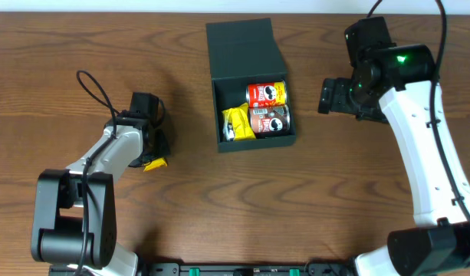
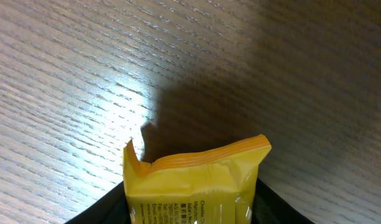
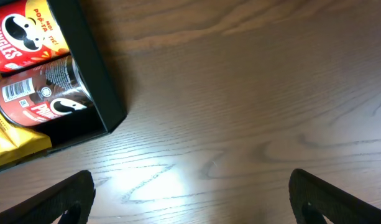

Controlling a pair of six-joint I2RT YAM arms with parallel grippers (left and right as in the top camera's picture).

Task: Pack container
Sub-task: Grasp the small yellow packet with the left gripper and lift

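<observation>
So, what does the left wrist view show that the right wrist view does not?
Only left wrist: a yellow snack packet gripped by the left gripper. Only right wrist: a corner of the container holding a red Pringles can, a darker Pringles can and a second yellow packet, plus the open, empty right gripper. Both: the wooden table.

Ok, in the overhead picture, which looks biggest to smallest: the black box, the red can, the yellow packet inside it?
1. The container, easily the largest.
2. The red can and the yellow packet look about the same size, so I won't rank them.
</observation>
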